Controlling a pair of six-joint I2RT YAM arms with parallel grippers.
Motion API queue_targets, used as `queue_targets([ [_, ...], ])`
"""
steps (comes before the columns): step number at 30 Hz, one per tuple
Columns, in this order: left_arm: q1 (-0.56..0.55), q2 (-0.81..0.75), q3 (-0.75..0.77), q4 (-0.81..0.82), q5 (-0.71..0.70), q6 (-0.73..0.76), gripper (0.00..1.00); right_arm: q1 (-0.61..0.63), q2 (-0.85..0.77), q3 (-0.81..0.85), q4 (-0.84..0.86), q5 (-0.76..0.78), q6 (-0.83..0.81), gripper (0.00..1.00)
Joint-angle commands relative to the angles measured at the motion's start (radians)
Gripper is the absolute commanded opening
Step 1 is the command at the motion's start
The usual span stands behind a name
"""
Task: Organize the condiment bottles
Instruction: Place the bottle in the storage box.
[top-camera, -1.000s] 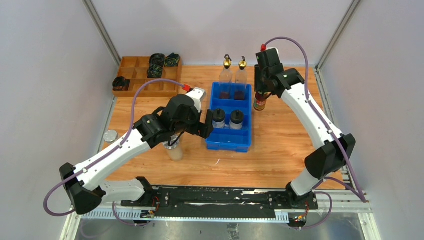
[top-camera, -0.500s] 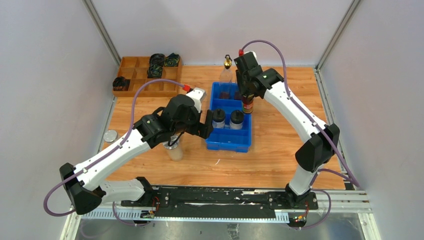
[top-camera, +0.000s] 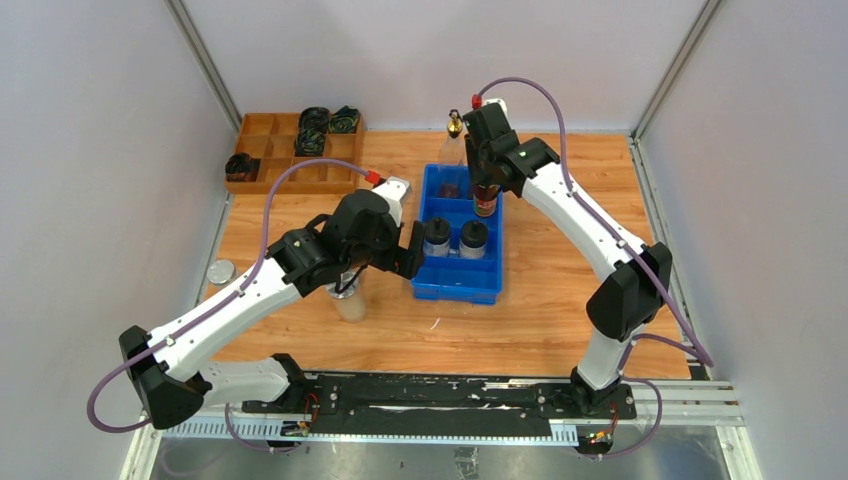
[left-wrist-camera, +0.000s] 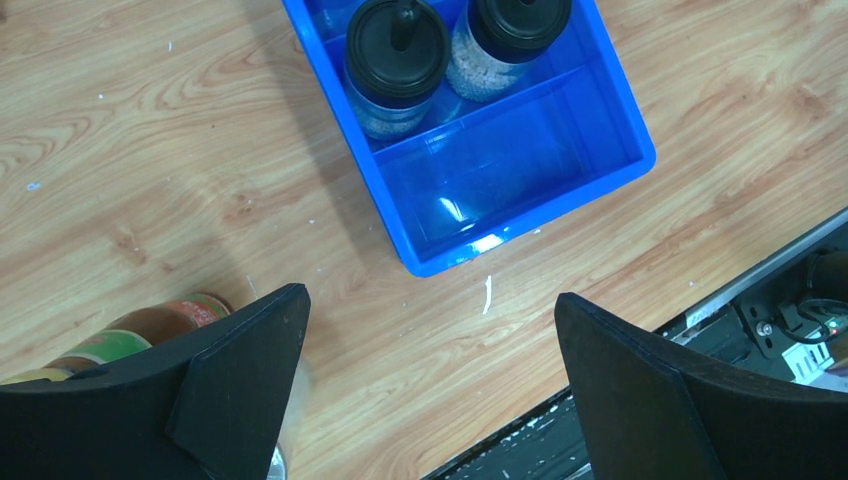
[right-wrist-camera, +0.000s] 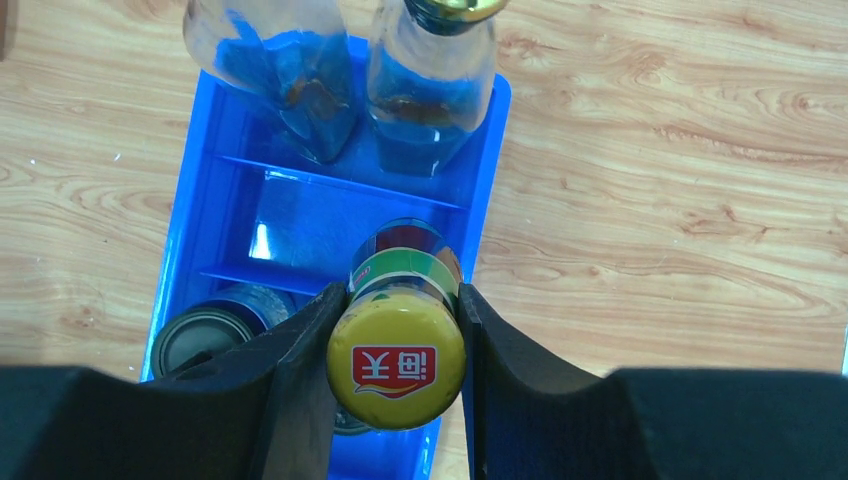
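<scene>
My right gripper (top-camera: 483, 182) (right-wrist-camera: 400, 295) is shut on a dark bottle with a yellow cap (right-wrist-camera: 397, 372) (top-camera: 485, 203) and holds it upright over the right side of the middle compartment of the blue bin (top-camera: 458, 283) (right-wrist-camera: 178, 240). Two clear gold-spouted bottles (right-wrist-camera: 285, 75) (right-wrist-camera: 432, 95) stand in the bin's far compartment. Two black-capped jars (top-camera: 436, 236) (top-camera: 473, 236) (left-wrist-camera: 397, 55) stand in the near-middle one. My left gripper (top-camera: 408, 255) (left-wrist-camera: 430, 300) is open and empty above the table left of the bin's front. A labelled bottle (left-wrist-camera: 150, 328) (top-camera: 350, 300) stands under its left finger. A silver-lidded shaker (top-camera: 220, 270) sits at the table's left edge.
A wooden compartment tray (top-camera: 280, 150) at the back left holds black cable coils (top-camera: 315, 125). The bin's front compartment (left-wrist-camera: 500, 170) holds nothing. A black rail (top-camera: 440, 395) runs along the table's near edge. Grey walls close in the left, right and back sides.
My right gripper has carried the yellow-capped bottle left, from beside the bin's right wall to over its middle compartment. The left arm has not moved.
</scene>
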Motion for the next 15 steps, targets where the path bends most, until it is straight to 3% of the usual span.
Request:
queue_targets([
  [1, 0.004, 0.002, 0.020, -0.006, -0.017, 0.015, 1.00, 0.024, 0.002, -0.004, 0.102, 0.029, 0.010, 0.00],
  [15, 0.004, 0.009, 0.010, -0.010, -0.022, 0.017, 1.00, 0.042, -0.055, -0.259, 0.263, 0.034, 0.065, 0.00],
])
